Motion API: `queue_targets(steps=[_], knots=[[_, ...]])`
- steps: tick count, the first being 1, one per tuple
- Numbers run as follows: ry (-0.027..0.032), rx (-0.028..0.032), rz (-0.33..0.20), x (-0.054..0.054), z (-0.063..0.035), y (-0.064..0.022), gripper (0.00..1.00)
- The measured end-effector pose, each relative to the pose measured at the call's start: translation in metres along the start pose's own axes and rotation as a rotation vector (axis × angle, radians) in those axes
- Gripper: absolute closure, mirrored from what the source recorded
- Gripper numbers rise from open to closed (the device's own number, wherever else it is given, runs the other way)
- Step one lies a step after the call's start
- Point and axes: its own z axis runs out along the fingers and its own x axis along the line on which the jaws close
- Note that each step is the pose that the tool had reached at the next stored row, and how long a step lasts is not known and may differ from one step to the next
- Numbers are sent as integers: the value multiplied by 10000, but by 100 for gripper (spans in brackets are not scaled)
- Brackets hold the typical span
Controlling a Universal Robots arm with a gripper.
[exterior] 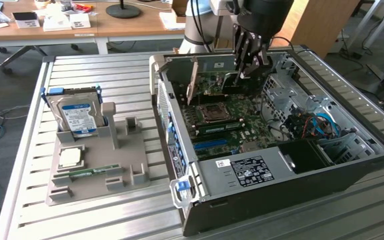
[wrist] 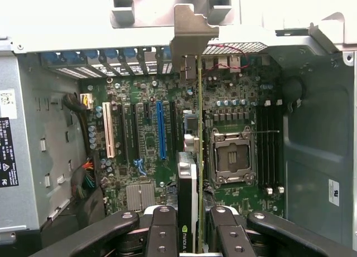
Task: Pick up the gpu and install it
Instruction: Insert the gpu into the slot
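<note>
gpu [wrist: 188, 179] stands on edge inside the open computer case [exterior: 352, 165], clamped between the black fingers [wrist: 162, 234] of the gripper [wrist: 192, 237], which are drawn in narrow against its two flat faces. Its silvery bracket [wrist: 192, 31] reaches the case's rear wall by the slot openings. The card hangs over the motherboard [wrist: 139, 151], between the blue slot [wrist: 162, 129] and the CPU socket [wrist: 231, 156]; whether its edge is seated I cannot tell. Outside the case, to the exterior view's left, a hard drive [exterior: 77, 116] stands in a grey holder [exterior: 98, 175] on the slatted table [exterior: 112, 70]
</note>
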Motion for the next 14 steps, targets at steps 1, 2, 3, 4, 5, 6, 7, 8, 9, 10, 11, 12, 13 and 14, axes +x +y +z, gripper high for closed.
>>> queue_targets(steps=[1, 2, 3, 4, 5, 6, 7, 8, 9, 10, 11, 12, 13, 14], knots=[[0, 0, 0, 0, 0, 0, 73], [-1, 0, 0, 0, 1, 0, 73], [-1, 0, 0, 0, 1, 0, 73], [-1, 1, 0, 0, 1, 0, 73], [-2, 0, 0, 0, 1, 0, 73], [-2, 1, 0, 0, 1, 0, 73], [-2, 1, 0, 0, 3, 0, 73], [-5, 2, 0, 0, 8, 0, 73], [-4, 1, 0, 1, 12, 0, 73], [-3, 1, 0, 2, 17, 0, 73], [-3, 1, 0, 2, 24, 0, 73], [-2, 0, 0, 3, 32, 0, 73], [-3, 0, 0, 4, 40, 1, 73], [-2, 1, 0, 4, 49, 1, 73]])
